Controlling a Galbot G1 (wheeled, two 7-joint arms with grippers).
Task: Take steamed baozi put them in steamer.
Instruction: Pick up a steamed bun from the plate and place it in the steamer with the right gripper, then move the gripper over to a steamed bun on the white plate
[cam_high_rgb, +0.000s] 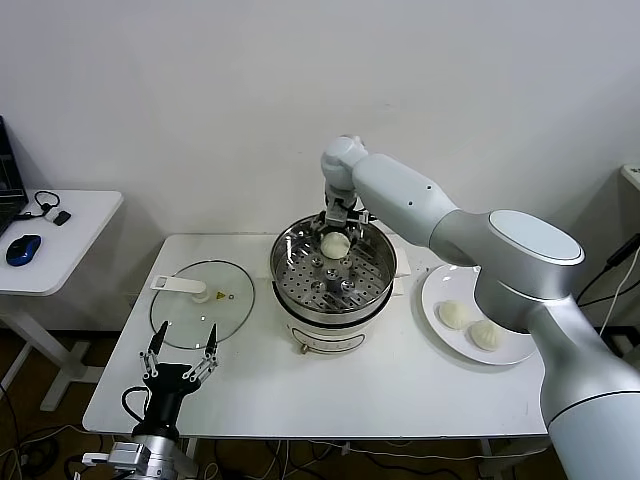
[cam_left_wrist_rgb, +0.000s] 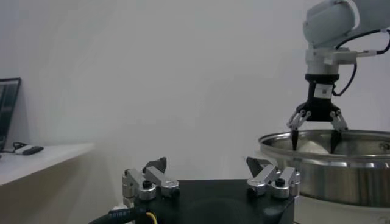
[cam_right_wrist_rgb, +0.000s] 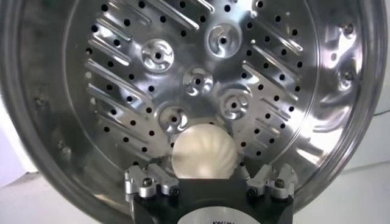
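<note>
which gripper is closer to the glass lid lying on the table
Left. The left gripper hovers open at the near edge of the round glass lid with a white handle. The right gripper is across the table, open over a white pleated bun in the shiny steel steamer basket.

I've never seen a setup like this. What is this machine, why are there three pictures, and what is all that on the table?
It is a two-armed robot, photographed at one moment by three cameras: one on its head looking down at the table, and one on each wrist.

On the white table stands a shiny steel steamer on a white pot base. Its glass lid lies flat beside it, and a white plate on the other side holds two steamed buns, called baozi.

The right gripper, a claw with fingers, reaches into the steamer. Its fingers are spread on either side of a third baozi, which sits on the perforated floor, so nothing is held. The left gripper waits open near the table's front edge.
</note>
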